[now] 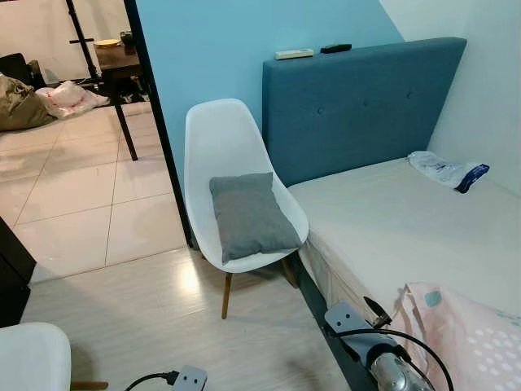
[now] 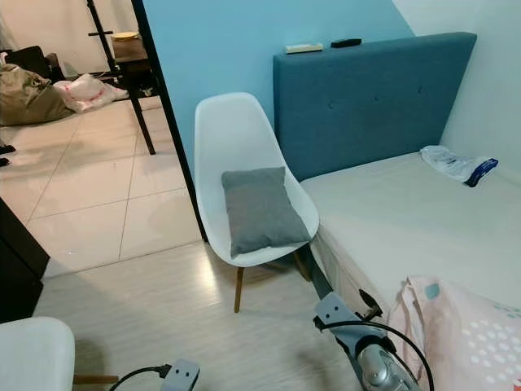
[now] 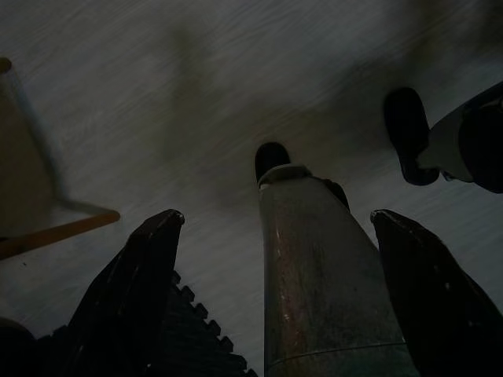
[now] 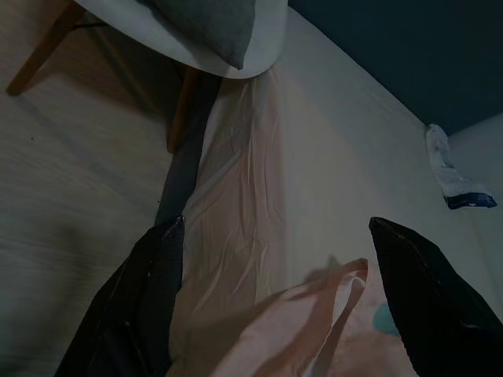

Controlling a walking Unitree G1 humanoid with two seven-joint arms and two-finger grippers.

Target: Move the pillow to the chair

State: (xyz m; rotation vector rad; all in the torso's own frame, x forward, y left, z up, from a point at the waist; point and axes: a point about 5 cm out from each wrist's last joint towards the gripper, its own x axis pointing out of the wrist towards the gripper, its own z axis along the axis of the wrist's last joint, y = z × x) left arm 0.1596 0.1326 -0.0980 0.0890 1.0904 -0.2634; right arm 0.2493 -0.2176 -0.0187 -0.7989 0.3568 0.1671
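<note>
A grey pillow (image 1: pixel 251 215) lies on the seat of a white shell chair (image 1: pixel 220 134) with wooden legs, which stands on the floor beside the bed. My right arm (image 1: pixel 383 362) hangs low at the bed's near corner, well short of the chair. My right gripper (image 4: pixel 275 228) is open over the sheet and a pink cloth, with nothing between its fingers; the pillow (image 4: pixel 212 22) and the chair seat lie beyond it. Down by my own leg, the left gripper (image 3: pixel 277 216) is open and empty above the floor.
The bed (image 1: pixel 391 220) has a pale sheet and a blue headboard (image 1: pixel 358 102) with two small items on top. A plastic packet (image 1: pixel 444 171) lies on it, and pink patterned cloth (image 1: pixel 464 334) lies at the near corner. Another white chair (image 1: pixel 32 354) stands near left. A doorway opens onto a tiled room.
</note>
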